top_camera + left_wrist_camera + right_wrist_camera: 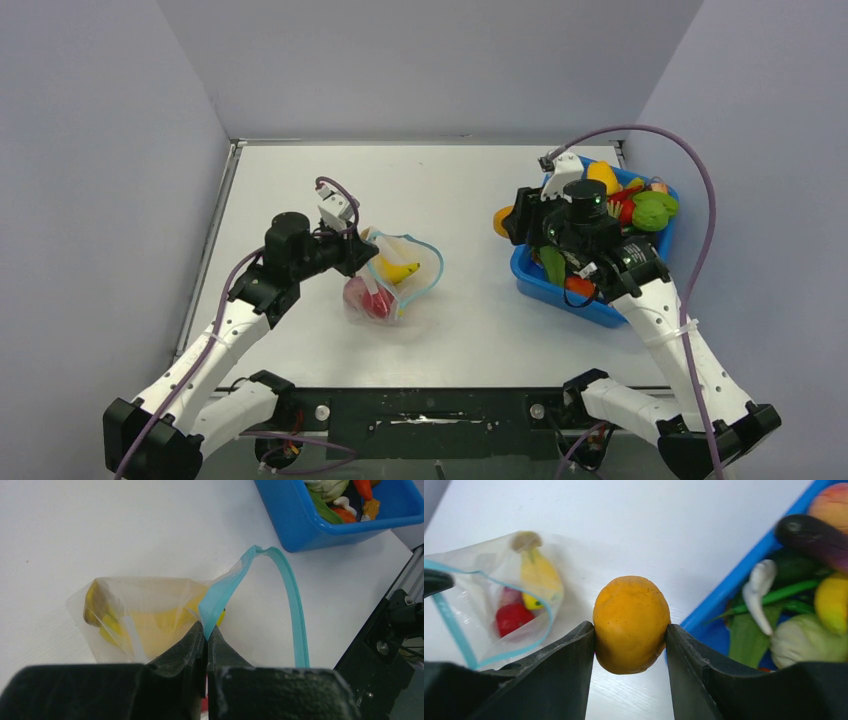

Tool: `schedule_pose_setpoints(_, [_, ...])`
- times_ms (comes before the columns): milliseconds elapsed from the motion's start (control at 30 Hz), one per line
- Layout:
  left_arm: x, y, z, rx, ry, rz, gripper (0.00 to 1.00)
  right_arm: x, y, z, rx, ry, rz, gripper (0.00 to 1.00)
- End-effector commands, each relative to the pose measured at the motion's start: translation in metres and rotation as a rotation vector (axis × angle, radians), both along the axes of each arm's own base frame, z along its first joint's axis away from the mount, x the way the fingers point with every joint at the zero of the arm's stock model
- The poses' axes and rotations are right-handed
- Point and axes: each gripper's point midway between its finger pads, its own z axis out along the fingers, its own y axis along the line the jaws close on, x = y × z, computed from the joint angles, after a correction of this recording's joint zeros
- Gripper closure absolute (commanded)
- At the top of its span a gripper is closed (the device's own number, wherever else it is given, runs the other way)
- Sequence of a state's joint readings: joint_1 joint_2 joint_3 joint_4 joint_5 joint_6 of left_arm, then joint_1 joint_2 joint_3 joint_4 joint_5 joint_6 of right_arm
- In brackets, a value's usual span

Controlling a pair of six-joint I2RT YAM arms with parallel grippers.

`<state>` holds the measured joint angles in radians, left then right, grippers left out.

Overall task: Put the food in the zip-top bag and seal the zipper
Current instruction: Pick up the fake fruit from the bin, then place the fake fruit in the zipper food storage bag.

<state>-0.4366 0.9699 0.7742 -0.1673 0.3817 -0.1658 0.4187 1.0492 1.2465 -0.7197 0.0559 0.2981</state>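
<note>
The job is partway done: a banana (400,270) and a red fruit (375,303) already lie inside the bag (428,265), which rests on the counter (470,340) well left of the blue bin (560,295). The left jaws are closed on the bag's mouth edge, holding the blue zipper (295,610) agape (plainly unsealed). The right jaws grip an orange fruit (631,622) just beside the bin, not yet bagged. Loading and sealing remain.
</note>
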Motion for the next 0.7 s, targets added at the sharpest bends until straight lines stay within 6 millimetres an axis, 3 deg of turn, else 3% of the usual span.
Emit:
schedule_pose_setpoints(0, [0.004,-0.006,0.017,-0.059,-0.054,-0.023,1.00,-0.011,0.055,0.021,0.204,-0.083,0.201,0.66])
schedule_pose_setpoints(400, [0.003,-0.010,0.015,-0.069,-0.032,-0.038,1.00,-0.040,0.150,0.026,0.331,-0.100,0.465,0.66])
schedule_pose_setpoints(667, [-0.004,-0.021,0.026,-0.133,0.010,-0.088,1.00,-0.051,0.186,0.011,0.260,-0.128,0.553,0.65])
